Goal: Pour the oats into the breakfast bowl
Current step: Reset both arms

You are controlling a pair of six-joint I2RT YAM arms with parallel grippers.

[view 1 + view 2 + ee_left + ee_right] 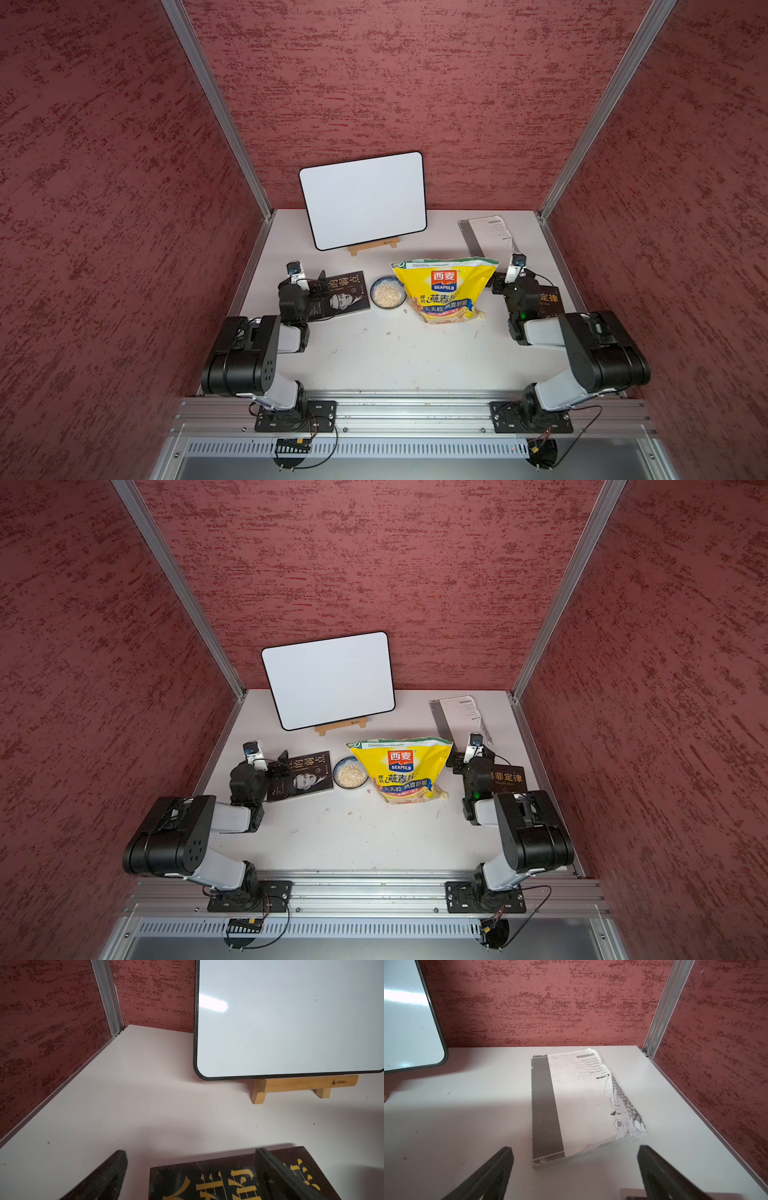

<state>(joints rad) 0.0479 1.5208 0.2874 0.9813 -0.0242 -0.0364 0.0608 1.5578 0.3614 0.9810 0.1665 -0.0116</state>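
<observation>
Oats (388,294) already fill the breakfast bowl (376,286), a small blue-rimmed dish sitting on the white table (395,357) just to the left of the yellow pouch (446,291). Bowl and pouch stand close together but do not seem to touch. That pouch stands upright, its green-and-white top band facing me, and I take it as my marker for everything else. A few stray flakes (389,333) lie on the table in front of the pouch.

Behind the pouch and a little left, a whiteboard (363,199) leans on a small wooden easel (372,247). Behind it to the right lies a worn paper manual (583,1103) with a grey stripe and curled page corners.

Further left of the pouch, beyond the bowl, a dark book (345,296) with gold lettering lies flat. The left gripper (191,1176) hovers over that book's edge, jaws spread wide, nothing between them. On the pouch's right side, just beside its top corner, the right gripper (575,1172) is likewise spread wide and empty, pointing toward the manual. Another dark book (548,300) lies partly under the right arm.
</observation>
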